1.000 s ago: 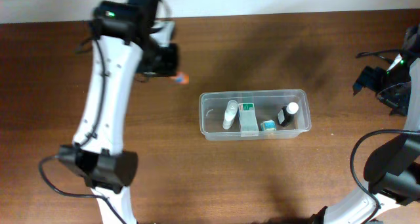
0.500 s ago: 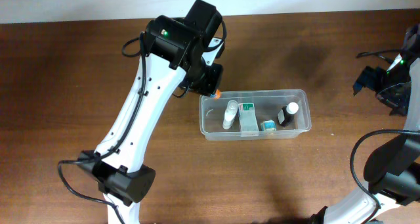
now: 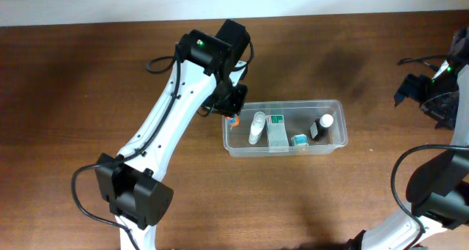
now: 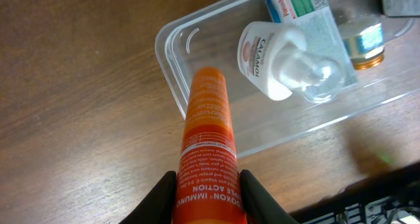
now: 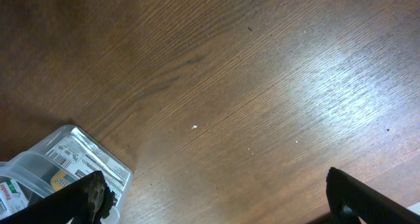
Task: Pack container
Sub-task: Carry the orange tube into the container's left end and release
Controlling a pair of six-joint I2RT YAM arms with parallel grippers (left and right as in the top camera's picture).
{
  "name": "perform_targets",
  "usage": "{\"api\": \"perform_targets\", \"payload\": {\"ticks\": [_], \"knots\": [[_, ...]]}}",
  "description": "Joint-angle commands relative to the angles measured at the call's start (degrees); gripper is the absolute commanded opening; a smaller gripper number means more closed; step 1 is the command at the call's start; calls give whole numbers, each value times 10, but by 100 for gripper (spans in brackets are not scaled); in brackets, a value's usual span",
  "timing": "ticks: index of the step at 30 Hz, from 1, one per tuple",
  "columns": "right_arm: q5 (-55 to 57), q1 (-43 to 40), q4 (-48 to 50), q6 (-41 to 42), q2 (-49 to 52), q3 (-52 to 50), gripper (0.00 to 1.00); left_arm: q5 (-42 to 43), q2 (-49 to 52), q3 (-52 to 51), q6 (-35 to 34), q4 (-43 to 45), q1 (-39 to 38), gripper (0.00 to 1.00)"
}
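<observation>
Above the left end of the container point(image 4: 169, 66), mid tabletop point(image 3: 73, 81), the left tool point(image 4: 209, 188) clamped an orange tube point(image 4: 209, 119), nose tilted inward; placing seemed underway; next: lower beside the white bottle point(image 4: 275, 60), then release; right tool point(image 5: 220, 198) gaped empty, well apart.

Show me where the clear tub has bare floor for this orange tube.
The clear plastic rectangular tub has bare floor at its left end, between the left wall and the white pump bottle. From that bottle rightward it is crowded: green-and-white box, small dark bottle with white cap.
</observation>
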Motion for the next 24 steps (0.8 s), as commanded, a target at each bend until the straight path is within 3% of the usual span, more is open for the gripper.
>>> {"api": "perform_targets", "payload": {"ticks": [1, 24], "knots": [[1, -1, 1, 1, -1, 0, 98, 0, -2, -23, -7, 12, 1, 28], [1, -1, 1, 1, -1, 0, 98, 0, 3, -79, -7, 108, 2, 39]]}}
